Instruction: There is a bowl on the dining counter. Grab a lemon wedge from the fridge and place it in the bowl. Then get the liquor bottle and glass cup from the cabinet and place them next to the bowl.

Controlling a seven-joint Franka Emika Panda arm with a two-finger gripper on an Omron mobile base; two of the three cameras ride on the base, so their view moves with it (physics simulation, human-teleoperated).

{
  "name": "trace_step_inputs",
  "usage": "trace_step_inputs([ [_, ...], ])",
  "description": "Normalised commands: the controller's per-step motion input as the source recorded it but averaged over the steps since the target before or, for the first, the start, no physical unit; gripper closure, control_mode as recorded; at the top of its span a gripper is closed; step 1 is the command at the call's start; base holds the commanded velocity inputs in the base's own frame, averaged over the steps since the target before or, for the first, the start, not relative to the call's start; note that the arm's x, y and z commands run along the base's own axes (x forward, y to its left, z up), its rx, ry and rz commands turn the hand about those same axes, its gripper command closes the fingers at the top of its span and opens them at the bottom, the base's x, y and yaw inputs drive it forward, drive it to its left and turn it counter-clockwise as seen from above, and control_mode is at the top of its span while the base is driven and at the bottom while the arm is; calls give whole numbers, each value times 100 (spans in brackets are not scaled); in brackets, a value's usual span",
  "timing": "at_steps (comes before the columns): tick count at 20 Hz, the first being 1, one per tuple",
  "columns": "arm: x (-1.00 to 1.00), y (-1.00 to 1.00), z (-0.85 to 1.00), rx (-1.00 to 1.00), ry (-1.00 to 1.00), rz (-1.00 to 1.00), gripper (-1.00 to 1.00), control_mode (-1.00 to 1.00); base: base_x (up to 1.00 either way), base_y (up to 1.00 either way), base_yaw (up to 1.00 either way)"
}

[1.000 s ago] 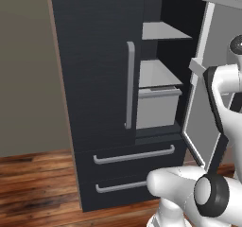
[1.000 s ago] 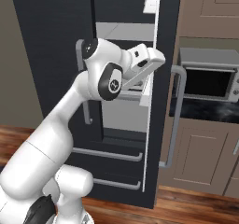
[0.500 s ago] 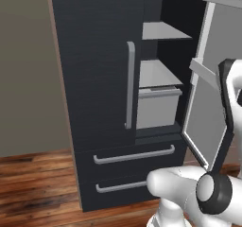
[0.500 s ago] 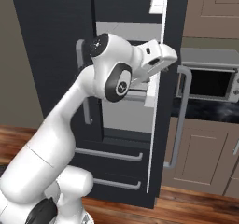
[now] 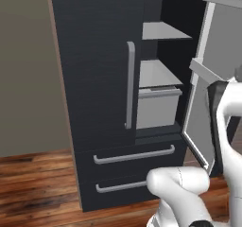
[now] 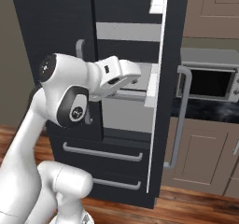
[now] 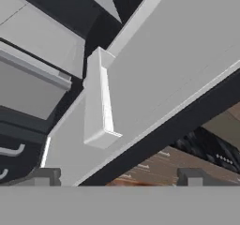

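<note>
The hand is standing wide apart with nothing between its two small dark fingertips, which are showing far from each other at the bottom of the hand view. In the right base view the hand is reaching forward at the end of the white arm, just in front of the open fridge. Directly ahead of it the inner face of the fridge door is sitting close, with a white door bin projecting from it. The door is standing ajar, seen edge-on in the right base view, its long grey handle facing outward.

Beyond the door, the fridge interior is showing a pale drawer under a shelf, with another shelf higher up. I cannot make out a lemon wedge anywhere inside. The left door is sitting closed with its vertical handle, and two drawers with horizontal pulls are lying below.

Farther right, a microwave is sitting on a dark tabletop above wooden cabinets, over a wooden floor.
</note>
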Motion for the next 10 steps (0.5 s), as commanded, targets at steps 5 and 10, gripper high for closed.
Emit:
trace_step_inputs([
  [5,-4,100,-28,9,-1,0,-100,-100,0,0,0],
  [10,21,100,-22,17,-3,0,-100,-100,0,0,0],
])
